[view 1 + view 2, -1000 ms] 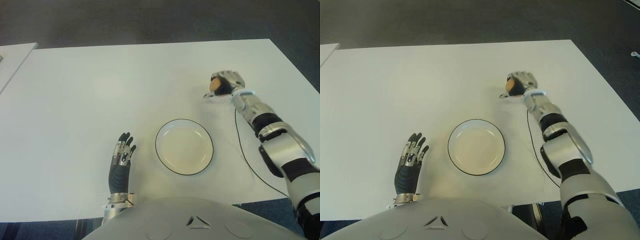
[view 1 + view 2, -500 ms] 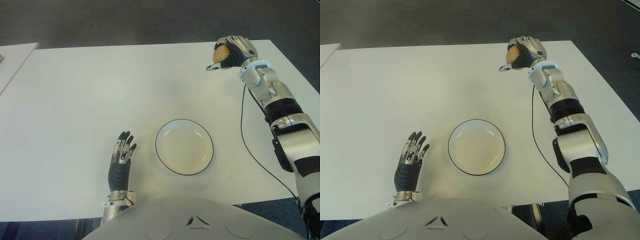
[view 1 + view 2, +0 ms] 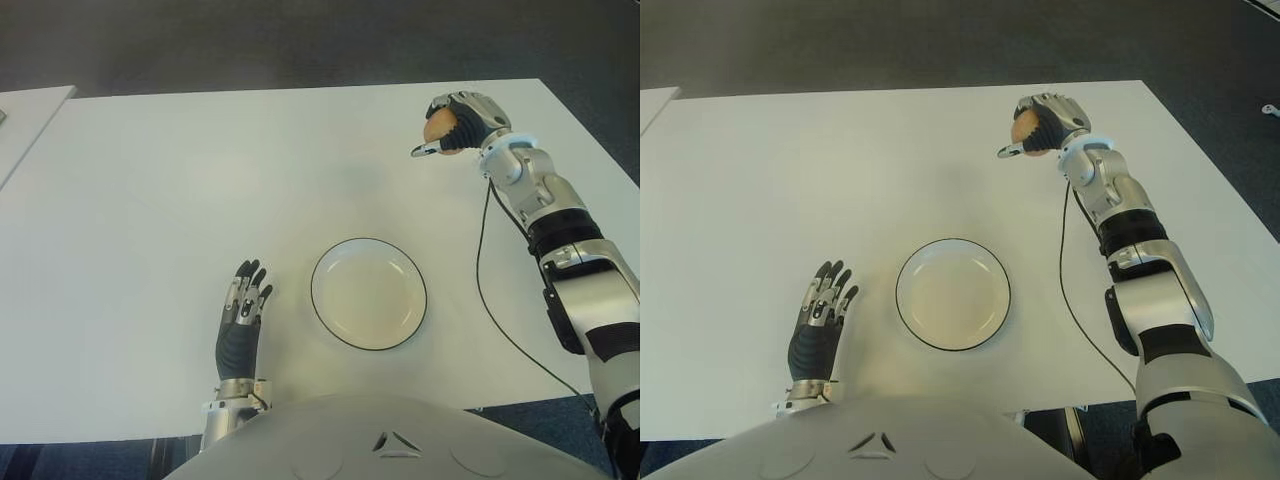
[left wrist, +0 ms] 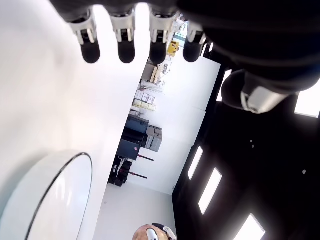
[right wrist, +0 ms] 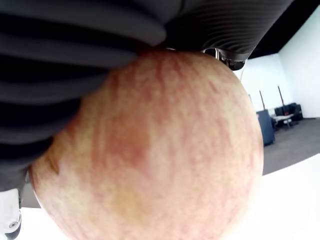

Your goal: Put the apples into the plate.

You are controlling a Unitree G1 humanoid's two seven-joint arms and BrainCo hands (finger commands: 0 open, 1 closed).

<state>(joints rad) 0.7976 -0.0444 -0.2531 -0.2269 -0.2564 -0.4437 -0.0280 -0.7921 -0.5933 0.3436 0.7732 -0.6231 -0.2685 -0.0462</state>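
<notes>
Right robot hand (image 3: 455, 128): my fingers are wrapped round the apple (image 3: 438, 128), held up over the far right part of the bench (image 3: 150, 200), well beyond the plate (image 3: 368, 293) and off to its right.
Apple: gripped in my right robot hand; the wrist view shows it pressed against the finger pads, its red-yellow skin filling the view. I see no other apple.
Left robot hand (image 3: 243, 315): fingers straight and slightly spread, holding nothing, just beside the plate on its left, near my body.
Plate: white with a dark rim, nothing in it, on the bench in front of me.
Step in hand, as I judge it: carry the apple back toward me and down over the plate, then let go.
Risk, early release: if my fingers loosen while the apple is well away from the plate, it would drop on the bench and could roll off the far or right edge, which is near.
Risk, high release: let go too far above the plate and the round apple may bounce or roll over the low rim.
Risk, cable: the black cable (image 3: 483, 270) hanging from my right arm lies on the bench right of the plate; swinging in could drag it against the rim and shift the plate.
</notes>
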